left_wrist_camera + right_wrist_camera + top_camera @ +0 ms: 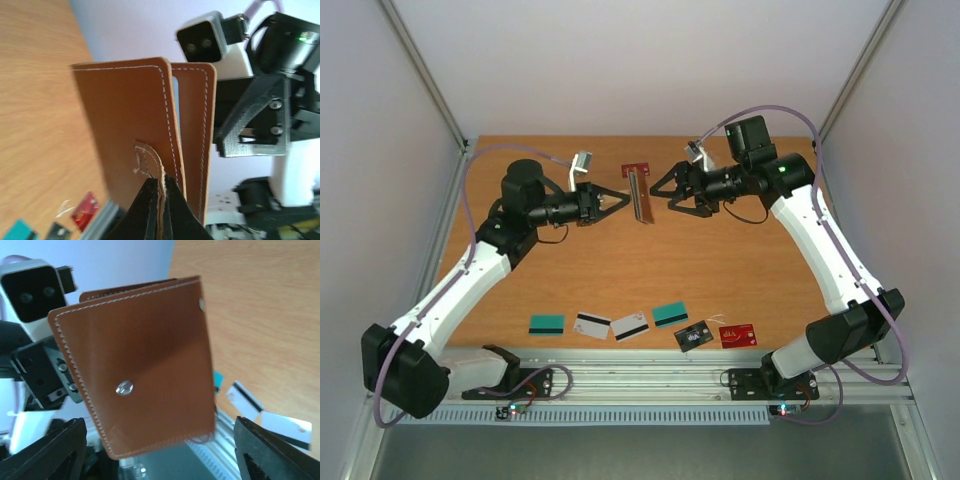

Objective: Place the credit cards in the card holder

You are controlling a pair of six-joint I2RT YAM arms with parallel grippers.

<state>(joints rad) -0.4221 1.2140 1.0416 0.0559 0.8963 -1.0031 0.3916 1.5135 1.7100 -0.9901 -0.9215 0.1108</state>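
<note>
1. Left pincer (616, 201): closed on the card holder (641, 195). Its fingers (150, 215) pinched a stitched tab.
2. Card holder: brown leather, held on edge in the air over the far half of the desk (720, 270). Its two leaves stood slightly apart. A metal snap stud sat on the face turned toward my right side.
3. Right pincer (662, 195): jaws spread wide, gripping nothing. It faced the holder from the opposite side, tips just beside the leather; I could not tell whether they touched.
4. In the way: the holder hung directly between my two pincers and filled the middle of each wrist view. Past it I saw my right arm's camera housing (207, 42) from the left wrist, and my left arm's camera housing (32, 292) from the right wrist.
5. Credit cards: seven visible, a red one on the far side of the desk and six flat in a row along the desk's near edge, well apart from the holder. From my left those six were a teal card (546, 324), a white card (591, 324), a second white card (630, 326), a second teal card (670, 314), a black card (693, 337) and a red card (737, 334).
6. Metal rail (650, 375): ran just in front of the card row, between my arm bases.
</note>
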